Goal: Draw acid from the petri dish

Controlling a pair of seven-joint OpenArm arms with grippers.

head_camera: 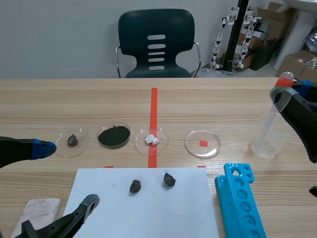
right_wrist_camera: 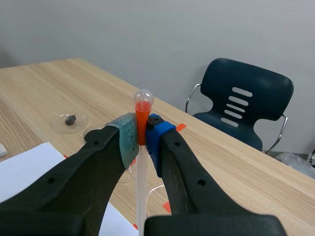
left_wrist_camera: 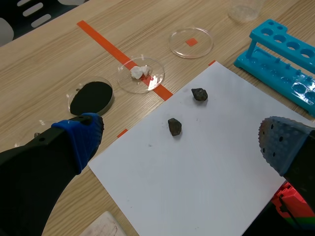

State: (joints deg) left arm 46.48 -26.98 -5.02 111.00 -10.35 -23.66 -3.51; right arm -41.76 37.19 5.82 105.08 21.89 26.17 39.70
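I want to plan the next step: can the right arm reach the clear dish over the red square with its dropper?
Probably yes. The right gripper is shut on the dropper, and the table between it and the clear dish is bare; only the tall cylinder stands near its path.

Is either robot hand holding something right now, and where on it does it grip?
The right gripper pinches a dropper near its top, just below the orange-red bulb. The left gripper is open and holds nothing.
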